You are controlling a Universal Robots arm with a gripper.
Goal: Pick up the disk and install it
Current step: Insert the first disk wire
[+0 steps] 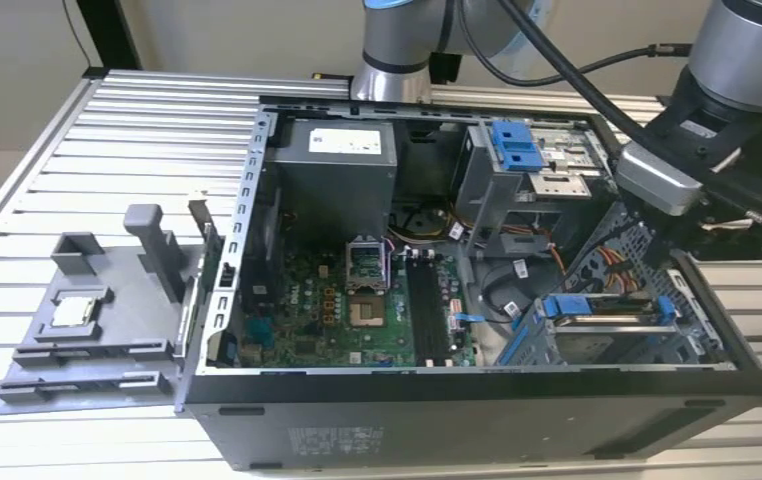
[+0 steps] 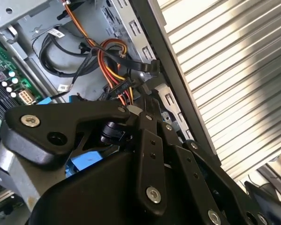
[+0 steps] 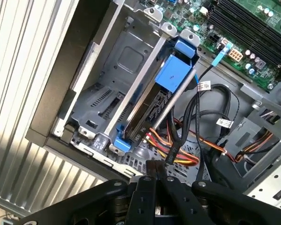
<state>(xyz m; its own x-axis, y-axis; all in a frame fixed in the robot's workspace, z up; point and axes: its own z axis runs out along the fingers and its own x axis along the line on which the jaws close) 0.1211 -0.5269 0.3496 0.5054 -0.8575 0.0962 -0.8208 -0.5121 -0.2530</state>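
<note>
Disk (image 3: 152,105) in its bay (cables (image 3: 187,140) just beside); gripper (image 3: 155,174) near

Disk (image 3: 152,101) (blue-railed) seated in bay

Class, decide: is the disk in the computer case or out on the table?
In. The disk, with its blue carrier, sits in the drive cage inside the open case.

The ribbed silver aluminium worktop (image 1: 114,130) looks brushed with a soft sheen, and the open grey computer case (image 1: 488,400) is matt sheet metal. The dark disk in its glossy blue plastic carrier (image 3: 155,98) sits inside, and the black end effector (image 3: 154,180) is matt, smooth metal.
</note>
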